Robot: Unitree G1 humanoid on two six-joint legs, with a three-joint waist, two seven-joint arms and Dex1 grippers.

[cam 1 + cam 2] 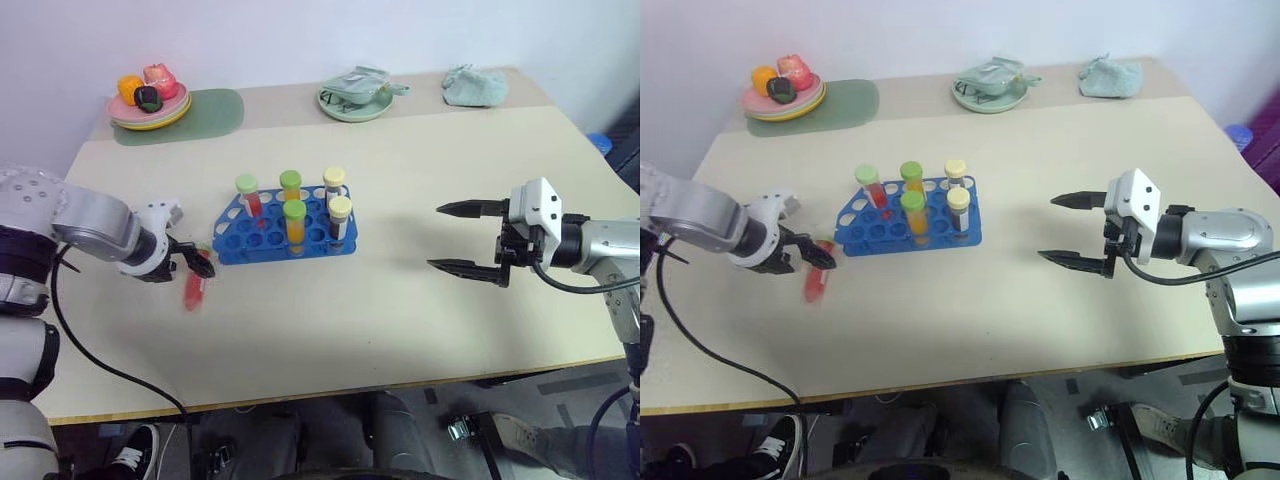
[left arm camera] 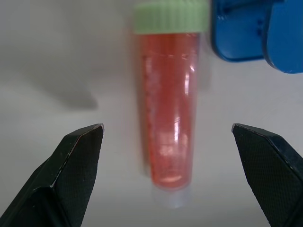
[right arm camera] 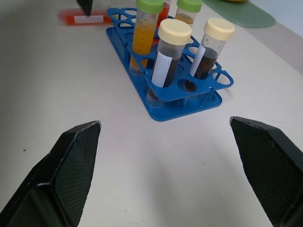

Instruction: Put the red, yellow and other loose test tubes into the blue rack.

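Red tube (image 1: pixel 194 290) flat on the table (image 1: pixel 420 300), just left of the rack's (image 1: pixel 283 226) near-left corner, long axis running near to far, green cap toward the rack, rounded tip toward the near edge. Clear plastic, filled with red-orange liquid, ribbed pale-green cap; a white label seen on its side from the right wrist. Blurred in both eye views, so outline and cap hard to make out there; far end partly covered by the left gripper (image 1: pixel 197 262). Left gripper poised right over the tube, pointing steeply down, jaws spread wide on either side, not touching it. Right gripper (image 1: pixel 466 238) well to the right of the rack, above bare table, jaws wide apart, nothing between them. Five tubes upright in the blue rack: three green-capped, one red and two orange, and two cream-capped with dark liquid. Rack's corner cut off at the edge of the left wrist view.
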